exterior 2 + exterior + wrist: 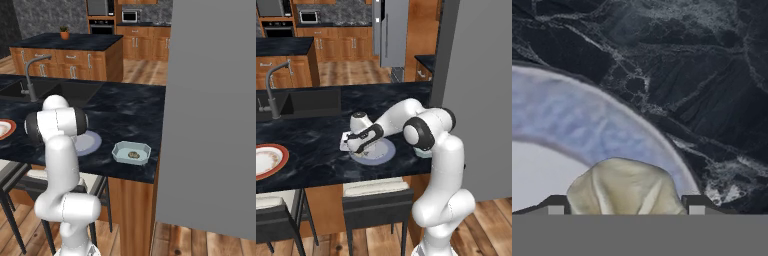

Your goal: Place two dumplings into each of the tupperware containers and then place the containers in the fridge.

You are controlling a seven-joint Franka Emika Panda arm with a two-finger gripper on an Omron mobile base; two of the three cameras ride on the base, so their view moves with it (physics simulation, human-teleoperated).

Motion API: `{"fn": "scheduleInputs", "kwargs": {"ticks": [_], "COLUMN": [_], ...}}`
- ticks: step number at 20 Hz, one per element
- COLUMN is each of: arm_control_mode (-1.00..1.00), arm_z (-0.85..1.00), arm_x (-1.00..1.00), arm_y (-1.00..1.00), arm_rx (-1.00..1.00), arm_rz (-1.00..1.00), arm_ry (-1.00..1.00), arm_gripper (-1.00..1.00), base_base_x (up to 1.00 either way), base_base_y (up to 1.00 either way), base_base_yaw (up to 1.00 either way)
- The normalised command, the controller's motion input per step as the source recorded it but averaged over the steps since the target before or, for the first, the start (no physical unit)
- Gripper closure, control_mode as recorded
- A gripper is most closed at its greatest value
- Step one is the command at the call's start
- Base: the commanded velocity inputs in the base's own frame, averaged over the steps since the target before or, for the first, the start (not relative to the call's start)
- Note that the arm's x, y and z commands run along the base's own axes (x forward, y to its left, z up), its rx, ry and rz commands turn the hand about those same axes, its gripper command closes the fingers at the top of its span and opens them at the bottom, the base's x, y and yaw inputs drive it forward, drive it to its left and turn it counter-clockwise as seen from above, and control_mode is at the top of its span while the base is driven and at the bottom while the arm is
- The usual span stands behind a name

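End effector: low over a round bluish plate; fingertips straddle a dumpling, one each side, apart; contact cannot be made out
Dumpling: at the plate's rim; looks light, soft, pleated; best pinched gently across its middle
Tupperware container: on the dark marble surface; one dumpling inside
Hidden: the dumpling's base; the arm covers part of the container in the left base view

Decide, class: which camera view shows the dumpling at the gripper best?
The hand view: the dumpling sits large between the gripper's fingertips. The left base view shows the hand over the round plate, hiding it; the right base view's arm blocks it.
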Motion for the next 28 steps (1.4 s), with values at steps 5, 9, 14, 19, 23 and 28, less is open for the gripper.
{"fn": "scheduleInputs", "kwargs": {"ticks": [5,9,14,19,23,28], "arm_control_mode": [-1.00,-1.00,-1.00,-1.00,-1.00,-1.00], "arm_z": [-0.11,0.50,0.86,0.92,0.57,0.29], "arm_x": [-0.15,-0.43,-0.47,-0.63,-0.57,-0.11], "arm_y": [-0.40,-0.97,-1.00,-1.00,-1.00,-0.87], "arm_rx": [0.10,0.14,0.17,0.03,0.00,-0.04], "arm_rz": [0.00,-0.20,-0.27,-0.25,-0.20,-0.24], "arm_ry": [-0.24,-0.07,0.00,0.07,0.06,0.07], "arm_gripper": [1.00,1.00,1.00,1.00,1.00,1.00], "base_base_x": [0.00,0.00,0.00,0.00,0.00,0.00], "base_base_y": [0.00,0.00,0.00,0.00,0.00,0.00], "base_base_yaw": [0.00,0.00,0.00,0.00,0.00,0.00]}}
